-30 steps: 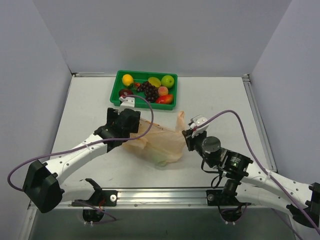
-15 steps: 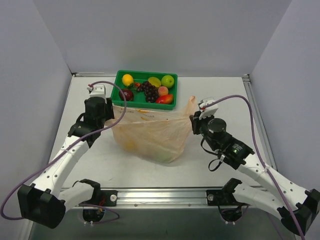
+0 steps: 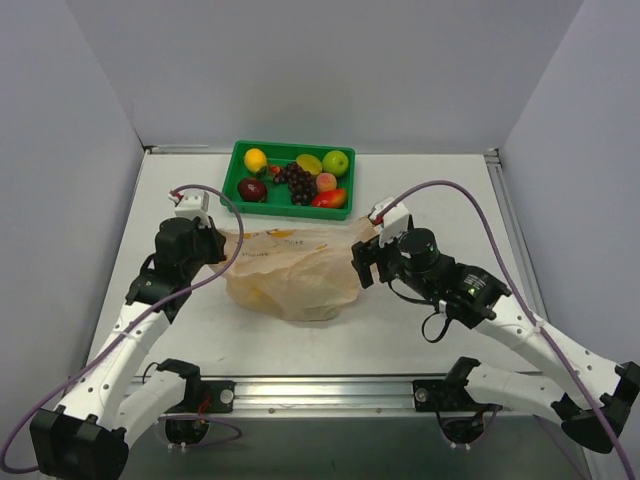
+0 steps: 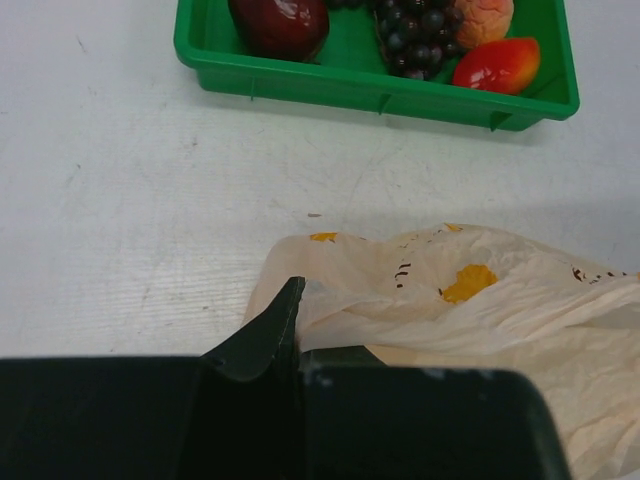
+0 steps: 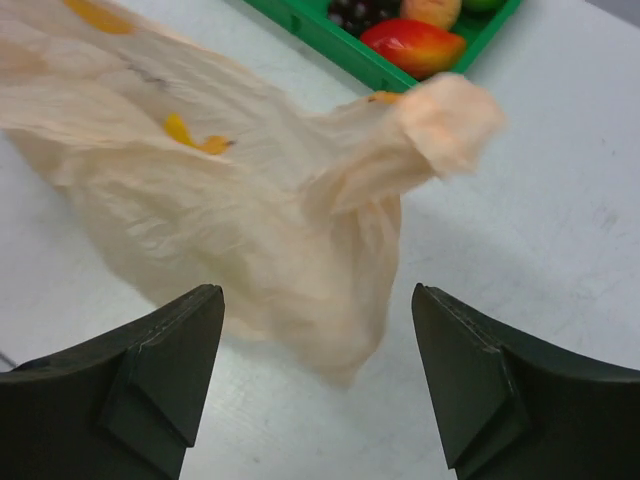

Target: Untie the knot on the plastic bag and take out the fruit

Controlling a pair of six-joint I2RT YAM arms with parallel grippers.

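While left fingers (image 4: 265, 345) pinch, plastic bag (image 4: 480, 310) slack

Bright, even light falls from overhead. The plastic bag (image 3: 290, 275) and green tray (image 3: 300, 211) cast only soft, faint shadows on the table (image 3: 450, 190). Small glare spots shine on the apple (image 4: 280, 25). In the right wrist view the bag's bunched end (image 5: 445, 120) is blurred.

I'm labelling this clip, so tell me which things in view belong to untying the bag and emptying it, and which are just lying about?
In the job: thin peach translucent plastic bag; left pincer, shut on its edge; right pincer, open, not gripping.
Lying about: green rectangular plastic tray; dark purple grape bunch; dark red apple.
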